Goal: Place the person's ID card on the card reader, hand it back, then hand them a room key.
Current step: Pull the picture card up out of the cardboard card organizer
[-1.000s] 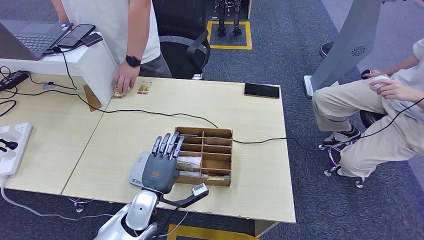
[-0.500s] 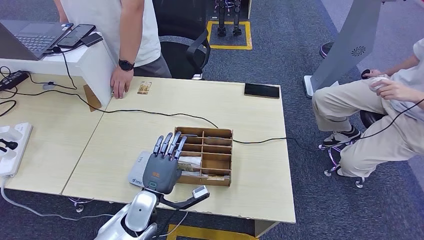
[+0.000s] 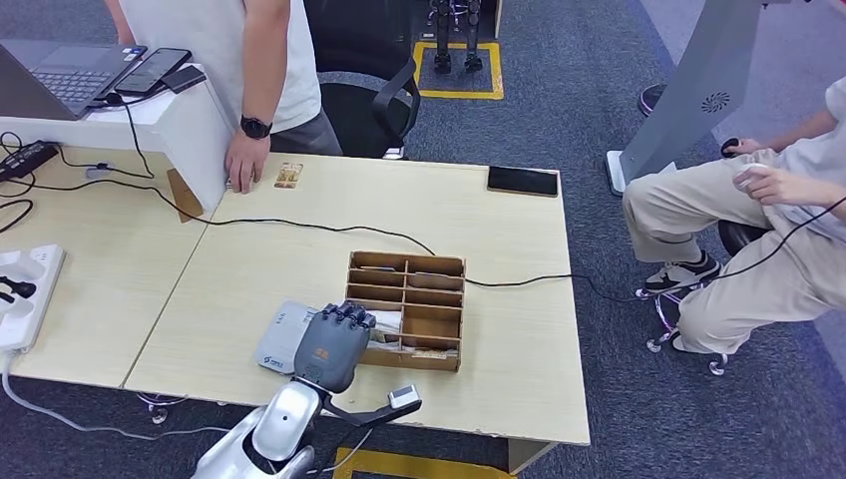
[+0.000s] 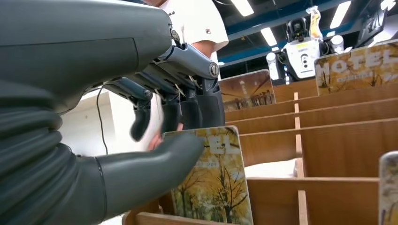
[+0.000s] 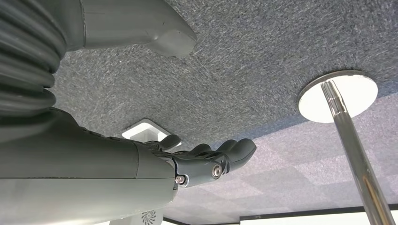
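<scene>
Fingers (image 4: 202, 105) of the left robot hand (image 3: 329, 344) are pinching a room key card (image 4: 213, 180) against the thumb, inside the wooden divider box (image 3: 431, 299) at the desk's (image 3: 249, 269) near edge. Beside the floor, the right robot hand (image 5: 206, 161) is hanging loosely curled, holding nothing.

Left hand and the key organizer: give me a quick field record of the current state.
left hand: thumb and fingers pinching a room key card standing in the wooden organizer
card state: upright, not lifted out
card reader: on the table beside the organizer
right hand: hanging over carpet, holding nothing
person's hand: resting at the table's far edge
</scene>
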Robot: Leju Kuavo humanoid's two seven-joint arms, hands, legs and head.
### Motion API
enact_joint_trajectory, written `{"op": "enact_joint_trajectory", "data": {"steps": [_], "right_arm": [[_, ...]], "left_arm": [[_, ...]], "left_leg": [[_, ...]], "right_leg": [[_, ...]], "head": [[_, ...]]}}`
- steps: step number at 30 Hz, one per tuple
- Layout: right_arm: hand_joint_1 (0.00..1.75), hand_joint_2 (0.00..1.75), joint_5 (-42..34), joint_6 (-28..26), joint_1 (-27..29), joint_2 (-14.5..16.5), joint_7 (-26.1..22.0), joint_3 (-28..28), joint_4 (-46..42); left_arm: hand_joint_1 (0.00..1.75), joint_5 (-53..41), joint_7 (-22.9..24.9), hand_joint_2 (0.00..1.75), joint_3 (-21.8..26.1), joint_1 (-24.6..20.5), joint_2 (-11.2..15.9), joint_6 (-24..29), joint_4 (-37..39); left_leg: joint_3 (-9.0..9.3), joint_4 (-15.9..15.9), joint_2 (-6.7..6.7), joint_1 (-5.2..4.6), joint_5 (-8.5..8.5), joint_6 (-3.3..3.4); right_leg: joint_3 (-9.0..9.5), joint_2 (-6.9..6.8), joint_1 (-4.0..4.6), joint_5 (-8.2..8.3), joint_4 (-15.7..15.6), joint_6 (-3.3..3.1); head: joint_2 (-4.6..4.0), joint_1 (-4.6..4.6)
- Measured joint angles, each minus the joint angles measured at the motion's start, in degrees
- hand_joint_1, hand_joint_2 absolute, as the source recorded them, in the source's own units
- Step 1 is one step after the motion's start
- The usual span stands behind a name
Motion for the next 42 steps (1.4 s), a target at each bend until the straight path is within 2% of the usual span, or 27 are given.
{"op": "enact_joint_trajectory", "data": {"steps": [9, 22, 28, 35, 38, 42], "right_arm": [[0.00, 1.75, 0.00, 0.00, -0.01, -0.06, -0.11, 0.01, 0.00], [0.00, 1.75, -0.02, 0.00, -0.01, -0.10, -0.86, 0.00, 0.02], [0.00, 1.75, -0.02, 0.00, -0.01, -0.21, -1.01, 0.01, 0.28], [0.00, 1.75, 0.04, 0.00, -0.03, -0.28, -1.35, 0.02, 0.52], [0.00, 1.75, 0.16, 0.00, -0.03, -0.28, -1.57, 0.02, 0.52], [0.00, 1.75, 0.24, 0.00, -0.04, -0.28, -1.67, 0.00, 0.52]], "left_arm": [[1.75, 0.29, -3.70, 1.75, 0.49, -1.61, -0.55, -3.79, 2.17], [1.75, 0.45, -4.39, 1.75, 0.78, -2.13, -0.85, -3.02, 3.23], [1.75, 0.44, -3.57, 1.75, 1.19, -1.11, -1.03, 2.03, 3.22], [1.75, 0.28, -2.74, 1.75, 3.98, 2.00, -2.59, 13.88, 1.68], [1.75, 0.61, -4.60, 1.75, 6.13, 3.52, -4.01, 17.52, -1.00], [1.75, 0.73, -8.21, 1.75, 9.92, 5.36, -6.38, 18.21, -5.53]], "left_leg": [[0.05, 0.00, -0.02, 0.00, 0.00, 0.00], [0.07, 0.00, -0.02, 0.00, 0.00, 0.00], [0.05, 0.00, -0.02, 0.00, 0.00, 0.00], [-0.01, 0.00, -0.02, 0.00, -0.01, 0.00], [-0.02, 0.00, -0.02, 0.00, -0.01, 0.00], [-0.02, 0.00, -0.02, -0.01, -0.01, 0.00]], "right_leg": [[0.07, -0.03, 0.00, 0.00, 0.00, 0.00], [0.10, -0.04, 0.00, 0.00, 0.00, 0.00], [0.08, -0.03, 0.00, 0.00, 0.00, 0.00], [0.01, -0.03, 0.00, -0.01, 0.00, 0.01], [0.01, -0.03, 0.00, -0.01, 0.00, 0.01], [0.01, -0.03, 0.00, -0.01, 0.00, 0.01]], "head": [[0.00, 0.00], [-0.01, 0.00], [0.00, 0.00], [0.00, 0.00], [-0.01, 0.00], [0.00, 0.00]]}}
